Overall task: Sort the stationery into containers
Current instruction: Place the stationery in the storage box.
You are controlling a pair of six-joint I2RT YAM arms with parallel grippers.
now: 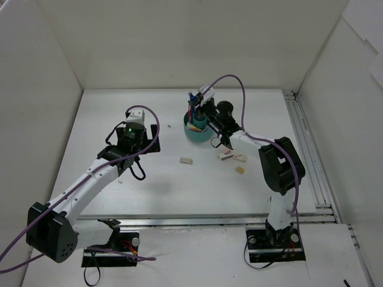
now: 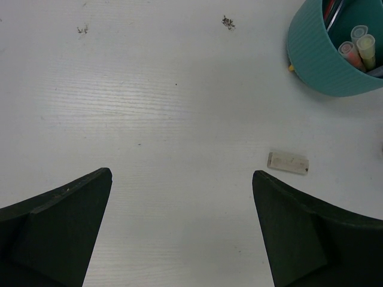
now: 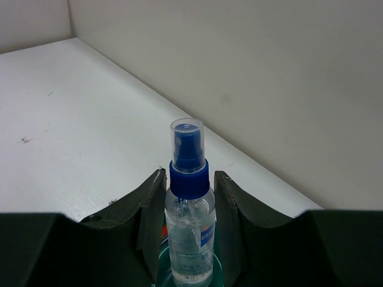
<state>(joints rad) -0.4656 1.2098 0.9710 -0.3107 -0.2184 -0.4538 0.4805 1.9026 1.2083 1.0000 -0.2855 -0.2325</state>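
Bottle between right end effector fingers

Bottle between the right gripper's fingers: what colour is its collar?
Blue, under a clear cap, on the bottle; the right wrist view shows it best.

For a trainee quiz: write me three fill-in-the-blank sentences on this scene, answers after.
1. The right gripper has its fingers shut on a clear spray bottle with a ____ collar.
2. The bottle hangs above the ____-coloured organizer.
3. The left gripper is ____ and holds nothing; one eraser lies on the table beyond it.

Missing words: blue; teal; open
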